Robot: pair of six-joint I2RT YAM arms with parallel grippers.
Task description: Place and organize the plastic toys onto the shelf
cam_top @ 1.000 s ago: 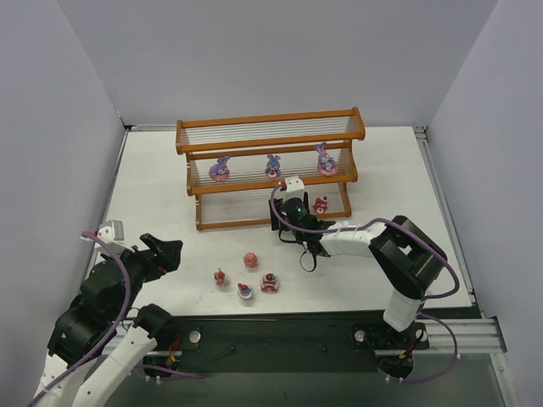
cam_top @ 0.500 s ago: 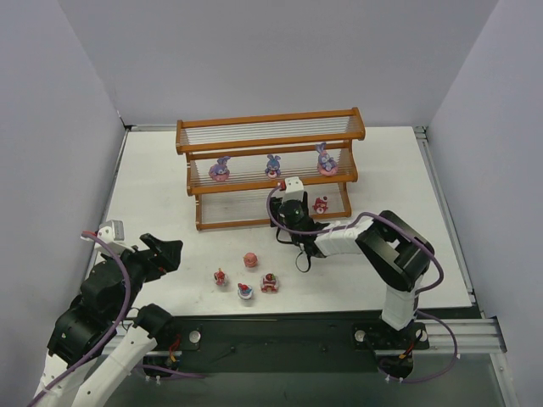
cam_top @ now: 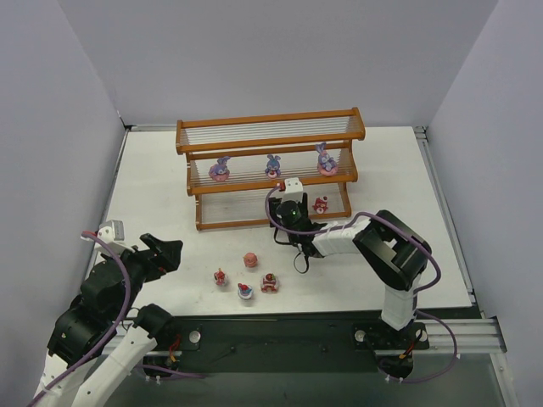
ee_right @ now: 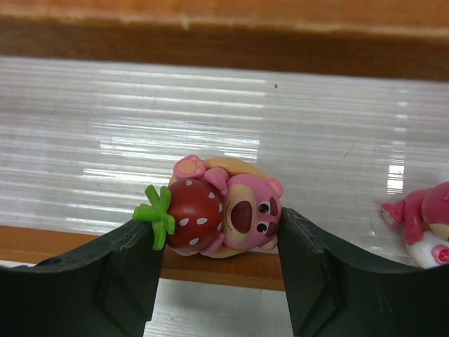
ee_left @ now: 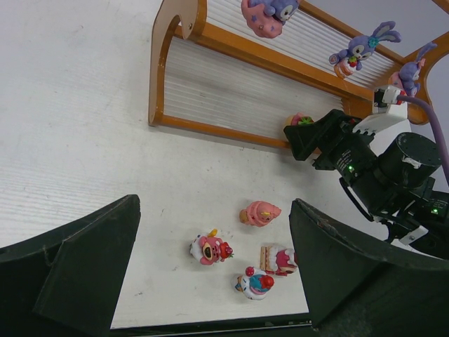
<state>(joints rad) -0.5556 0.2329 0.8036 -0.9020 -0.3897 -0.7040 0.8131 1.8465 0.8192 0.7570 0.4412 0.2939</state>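
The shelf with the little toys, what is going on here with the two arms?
The right gripper is closed on a pink bear figurine with a strawberry, holding it at the front edge of the lowest tier of the shelf. Another pink figurine sits on that tier further right, and three purple bunnies sit on the middle tier. Four small toys lie on the table in front of the shelf. The left gripper hangs open above the table near them, holding nothing.
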